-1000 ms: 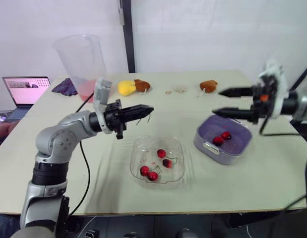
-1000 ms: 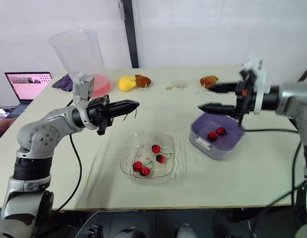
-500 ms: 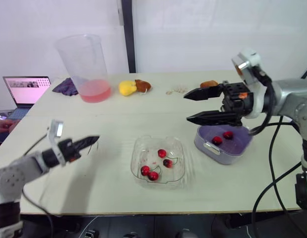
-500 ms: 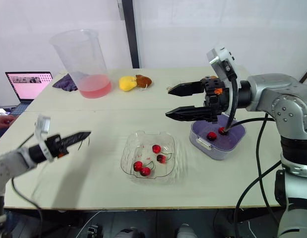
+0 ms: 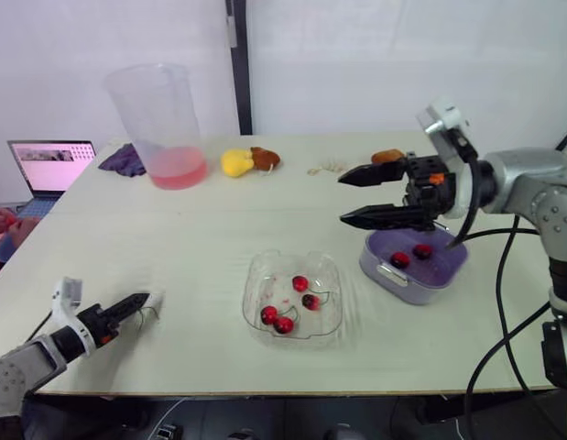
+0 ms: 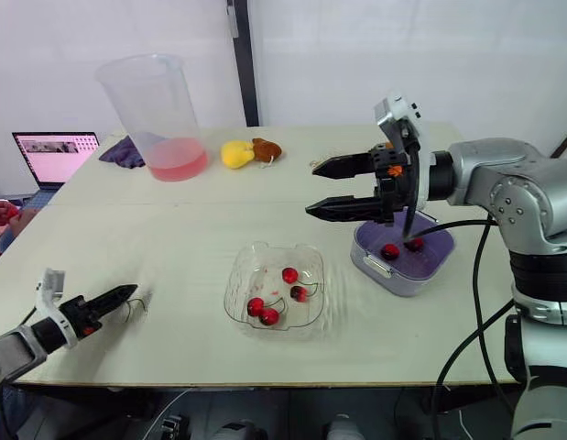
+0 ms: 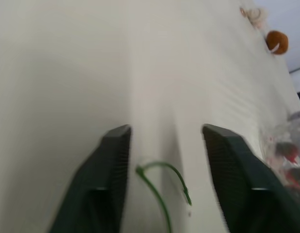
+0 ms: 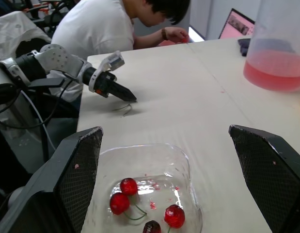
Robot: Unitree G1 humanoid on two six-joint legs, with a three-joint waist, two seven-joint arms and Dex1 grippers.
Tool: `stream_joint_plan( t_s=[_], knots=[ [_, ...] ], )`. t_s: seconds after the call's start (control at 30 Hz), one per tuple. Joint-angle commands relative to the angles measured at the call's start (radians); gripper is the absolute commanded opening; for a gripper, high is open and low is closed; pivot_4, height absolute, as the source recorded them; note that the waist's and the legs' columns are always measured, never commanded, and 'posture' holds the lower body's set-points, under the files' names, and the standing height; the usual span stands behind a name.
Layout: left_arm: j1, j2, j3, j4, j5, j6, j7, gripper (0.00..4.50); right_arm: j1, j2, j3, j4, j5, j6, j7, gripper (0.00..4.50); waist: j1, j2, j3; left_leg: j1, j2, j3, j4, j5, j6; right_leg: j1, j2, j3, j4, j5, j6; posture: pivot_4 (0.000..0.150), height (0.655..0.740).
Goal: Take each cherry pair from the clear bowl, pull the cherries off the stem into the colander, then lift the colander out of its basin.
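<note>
Clear bowl sits mid-table toward the front edge. Four cherries in it, stems on: two touching at the front, two apart behind them.

To the robot's right of the bowl, just beside it: purple colander in its basin. The two read as one tub and I cannot separate their rims. Two loose cherries lie inside.

Right gripper hangs in the air above the gap between bowl and colander, fingers spread wide, holding nothing, tips pointing to the robot's left.

Left gripper is low at the front left corner of the table, well apart from the bowl. In the left wrist view its fingers stand apart, and a bare green stem lies on the table between them. Whether it touches a finger is unclear.

Surface: pale cream table, matte. Along the far side:
- tall clear jug with pink liquid in the bottom
- dark purple cloth beside it
- a yellow lump touching a brown one
- small pale bits
- an orange-brown lump

Room: white wall with a dark upright post. An open laptop stands off the table's left end. A person in a white shirt bends near it.
</note>
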Motion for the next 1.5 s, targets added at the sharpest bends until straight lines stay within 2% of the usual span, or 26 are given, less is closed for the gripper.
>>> stream_joint_plan(
  t_s=[0.03,0.27,0.4,0.43,0.5,0.6,0.73,0.9,1.0,1.07,1.2,1.33,1.5],
  knots=[
    [-0.016,0.059,0.045,0.066,0.050,-0.058,-0.012,4.46,-0.026,0.001,-0.041,-0.015,0.009,-0.004,-0.012,4.50,-0.002,0.000,0.000,0.000,0.000,0.000,0.000,0.000,0.000,0.000,0.000,0.000,0.000,0.000,0.000,0.150,0.7400],
    [-0.104,0.149,-0.003,0.058,0.107,-0.149,-0.123,4.46,-0.011,-0.018,-0.054,0.008,-0.013,-0.023,-0.010,4.50,0.006,0.000,0.000,0.000,-0.001,0.000,0.000,0.000,0.000,0.000,-0.001,0.000,0.000,0.000,0.000,0.150,0.7400],
    [-0.233,0.243,-0.138,-0.153,0.093,-0.177,-0.324,4.46,0.025,-0.068,-0.080,0.003,-0.024,-0.016,-0.004,4.50,0.019,-0.001,0.001,-0.002,-0.001,-0.001,0.001,0.000,0.000,0.000,-0.001,0.000,-0.001,0.000,0.000,0.150,0.7400],
    [-0.285,0.259,-0.168,-0.163,0.086,-0.173,-0.367,4.46,0.039,-0.083,-0.087,-0.003,-0.024,-0.011,-0.003,4.50,0.020,-0.001,0.001,-0.003,-0.001,-0.001,0.001,0.000,0.000,-0.001,-0.001,0.000,-0.001,0.000,0.000,0.150,0.7400],
    [-0.356,0.284,-0.243,-0.148,0.151,-0.242,-0.444,4.46,0.058,-0.108,-0.094,-0.008,-0.035,-0.013,-0.009,4.50,0.019,-0.001,0.001,-0.003,-0.001,0.000,0.001,0.000,0.000,-0.001,-0.001,0.000,-0.001,0.000,0.000,0.150,0.7400],
    [-0.466,0.300,-0.340,-0.097,0.209,-0.314,-0.570,4.46,0.078,-0.163,-0.114,-0.013,-0.038,0.002,-0.003,4.50,0.010,0.004,0.001,-0.001,-0.001,0.002,0.000,0.000,0.000,-0.001,-0.001,0.000,-0.001,0.000,0.000,0.150,0.7400],
    [-0.585,0.324,-0.458,-0.096,0.192,-0.253,-0.760,4.46,0.165,-0.278,-0.172,-0.067,-0.015,0.042,0.032,4.50,-0.001,0.003,0.002,-0.002,0.000,0.003,-0.002,0.000,0.000,-0.003,0.000,0.000,-0.001,0.000,0.000,0.150,0.7400],
    [-0.648,0.278,-0.543,-0.165,0.206,-0.258,-0.828,4.46,0.294,-0.368,-0.268,-0.208,0.072,0.157,0.025,4.50,-0.002,0.004,0.002,-0.002,0.000,0.004,-0.001,-0.001,0.001,-0.003,0.000,0.000,-0.001,0.000,0.000,0.150,0.7400],
    [-0.640,0.280,-0.580,-0.207,0.213,-0.243,-0.862,4.46,0.351,-0.394,-0.251,-0.337,0.080,0.168,-0.010,4.50,-0.003,0.004,0.002,-0.002,0.001,0.004,-0.001,-0.001,0.001,-0.003,0.000,0.000,0.000,0.000,0.000,0.150,0.7400],
    [-0.630,0.281,-0.601,-0.227,0.224,-0.255,-0.884,4.46,0.304,-0.360,-0.193,-0.401,0.107,0.191,-0.063,4.50,-0.003,0.004,0.002,-0.002,0.001,0.004,0.000,-0.001,0.001,-0.003,0.000,0.000,0.000,0.000,0.000,0.150,0.7400],
    [-0.621,0.259,-0.603,-0.243,0.251,-0.302,-0.884,4.46,0.172,-0.268,-0.045,-0.476,0.060,0.215,-0.193,4.50,-0.002,0.003,0.002,-0.002,0.001,0.005,0.000,-0.001,0.001,-0.003,0.000,0.000,0.000,0.000,0.000,0.150,0.7400],
    [-0.586,0.249,-0.589,-0.261,0.273,-0.322,-0.856,4.46,-0.099,-0.044,0.179,-0.354,0.085,0.560,-0.313,4.50,-0.004,0.003,0.002,-0.002,0.001,0.005,0.001,-0.001,0.001,-0.003,0.000,0.001,0.000,0.000,0.000,0.150,0.7400],
    [-0.531,0.258,-0.544,-0.303,0.261,-0.312,-0.822,4.46,-0.196,0.131,0.327,-0.286,0.032,0.647,-0.396,4.50,0.001,0.003,0.002,-0.006,0.000,0.001,0.001,-0.001,0.001,-0.006,0.000,0.000,0.000,0.000,0.000,0.150,0.7400]
  ],
)
